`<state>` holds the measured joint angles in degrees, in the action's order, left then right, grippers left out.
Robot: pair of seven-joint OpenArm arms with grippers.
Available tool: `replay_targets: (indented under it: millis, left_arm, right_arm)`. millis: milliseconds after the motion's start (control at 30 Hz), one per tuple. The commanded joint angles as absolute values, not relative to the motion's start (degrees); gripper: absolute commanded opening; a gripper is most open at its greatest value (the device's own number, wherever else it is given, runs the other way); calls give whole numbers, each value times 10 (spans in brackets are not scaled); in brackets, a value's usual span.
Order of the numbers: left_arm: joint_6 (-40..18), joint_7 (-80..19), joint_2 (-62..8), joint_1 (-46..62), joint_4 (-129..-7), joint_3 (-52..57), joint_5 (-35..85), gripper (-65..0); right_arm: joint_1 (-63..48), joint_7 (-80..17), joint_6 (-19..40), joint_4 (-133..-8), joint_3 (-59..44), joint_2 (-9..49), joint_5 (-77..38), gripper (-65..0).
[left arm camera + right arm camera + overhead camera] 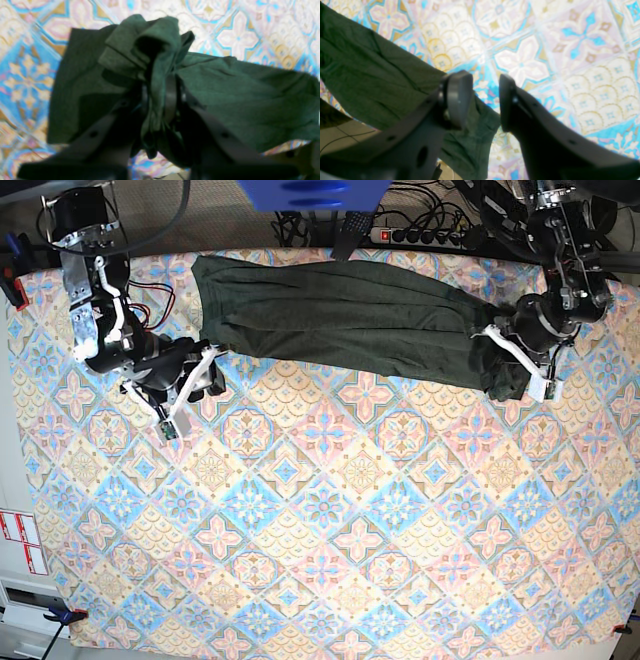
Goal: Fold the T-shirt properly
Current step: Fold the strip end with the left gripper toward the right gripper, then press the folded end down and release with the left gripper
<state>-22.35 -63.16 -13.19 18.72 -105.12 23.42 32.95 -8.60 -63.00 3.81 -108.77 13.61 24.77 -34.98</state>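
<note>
Left wrist view: the left gripper [160, 100] has its jaws clamped on a bunched wad of the T-shirt [237, 92]; the rest of the cloth trails off toward 3 o'clock over the patterned tablecloth [250, 37].

Right wrist view: the right gripper [485, 100] stands with jaws apart and nothing between them. Shirt fabric lies under its left finger, from 9 to 6 o'clock.

Base view: the shirt lies stretched as a band along the table's 12 o'clock edge. Risk (judgement): with only one end held, pulling would drag the whole shirt into a heap rather than fold it.

T-shirt [340, 320] lies stretched along the far edge of the tablecloth [320, 530].
</note>
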Motion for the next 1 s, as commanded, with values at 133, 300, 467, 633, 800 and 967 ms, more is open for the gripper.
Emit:
replay_targets:
  millis: [133,300,467,633,800,967]
  left_arm:
    - [-223,-625,-129,180,-1060,184,332,-650]
    - [-223,-625,-129,178,-1059,163,332,-650]
    - [-223,-650,-129,178,-1059,134,332,-600]
    - [-223,-652,-131,178,-1061,117,333,-465]
    - [-223,-652,-145,182,-1066,119,349,-402]
    - [-223,-652,-207,182,-1073,132,441,-401]
  right_arm:
    - [-80,-622,39,-1098,132,255,-355,-433]
    - [-80,-622,39,-1098,132,255,-355,-433]
    - [-80,-622,39,-1098,132,255,-355,-433]
    - [-80,-622,39,-1098,132,255,-355,-433]
    - [-80,-622,39,-1098,132,255,-355,-433]
    - [-80,-622,39,-1098,116,255,-355,-433]
